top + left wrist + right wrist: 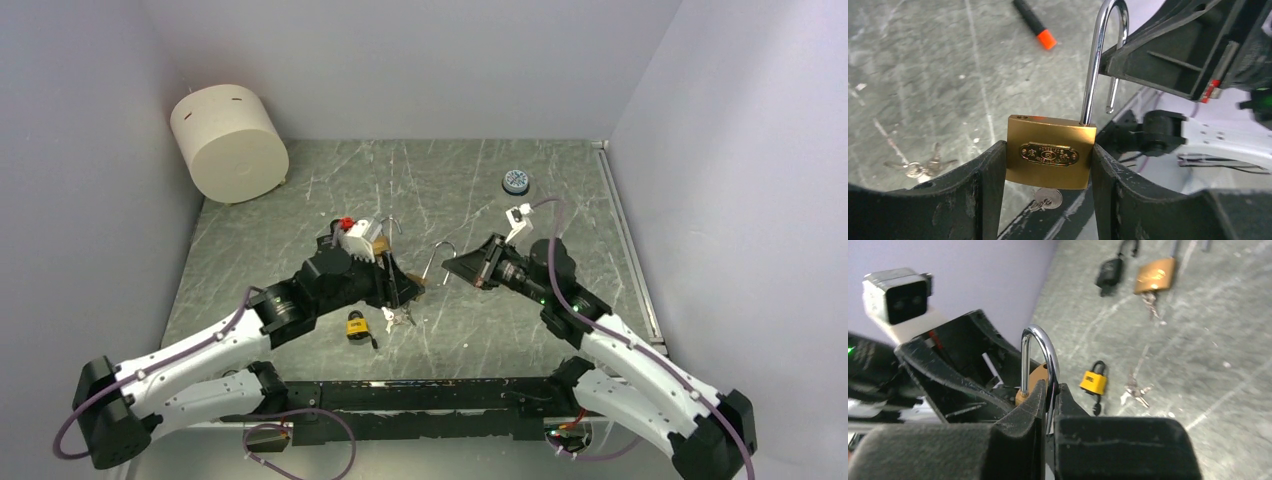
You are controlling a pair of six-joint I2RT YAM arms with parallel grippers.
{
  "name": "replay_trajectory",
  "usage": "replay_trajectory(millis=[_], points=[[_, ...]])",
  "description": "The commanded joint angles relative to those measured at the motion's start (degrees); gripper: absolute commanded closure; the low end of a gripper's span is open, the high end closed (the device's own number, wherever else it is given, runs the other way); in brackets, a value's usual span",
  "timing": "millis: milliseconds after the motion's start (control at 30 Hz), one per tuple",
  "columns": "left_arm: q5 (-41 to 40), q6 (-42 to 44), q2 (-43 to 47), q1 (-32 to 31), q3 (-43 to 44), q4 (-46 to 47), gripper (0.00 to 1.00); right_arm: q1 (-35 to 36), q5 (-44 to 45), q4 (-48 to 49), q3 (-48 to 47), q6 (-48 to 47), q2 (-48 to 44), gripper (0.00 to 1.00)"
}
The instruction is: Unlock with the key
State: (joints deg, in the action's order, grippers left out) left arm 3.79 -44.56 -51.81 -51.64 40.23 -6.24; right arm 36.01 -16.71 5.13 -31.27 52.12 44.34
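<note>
Brass padlock braced between both my grippers, shackle sprung.

My left gripper clamps the brass padlock by the sides of its body, above the table, which leaves the key in its underside clear. My right gripper is clenched on the shackle, whose short leg hangs out of its hole. I judge this opposed hold steadies the body while the shackle is pulled away.

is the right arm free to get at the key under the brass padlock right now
Probably not. The right tool is shut on the shackle, and the key sticks out below the padlock, low between the fingers of the left tool. It would likely have to let go first.
</note>
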Motion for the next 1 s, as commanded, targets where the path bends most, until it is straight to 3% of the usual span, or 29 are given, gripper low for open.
replay_trajectory(millis=[0,333,567,733,967], points=[[-14.9,1.5,-4.8,2.0,2.6,-3.4,0.97,-3.9,3.9,-9.5,-6.2,-5.1,6.2,1.0],[-24.5,5.6,-25.4,2.0,9.6,-0.1,0.98,-9.8,1.1,-3.1,-7.2,-5.4,21.7,1.0],[-28.3,3.7,-42.2,4.6,21.5,-4.3,0.97,-14.4,1.3,4.0,-9.4,-7.8,33.4,0.81],[-26.0,4.3,-53.7,7.3,30.0,-6.6,0.97,-19.0,-1.2,-1.3,-16.1,-9.3,43.5,0.75],[-23.7,6.7,-61.5,9.5,36.6,-6.0,0.97,-20.2,-2.4,-1.6,-12.7,-10.5,39.5,0.7]])
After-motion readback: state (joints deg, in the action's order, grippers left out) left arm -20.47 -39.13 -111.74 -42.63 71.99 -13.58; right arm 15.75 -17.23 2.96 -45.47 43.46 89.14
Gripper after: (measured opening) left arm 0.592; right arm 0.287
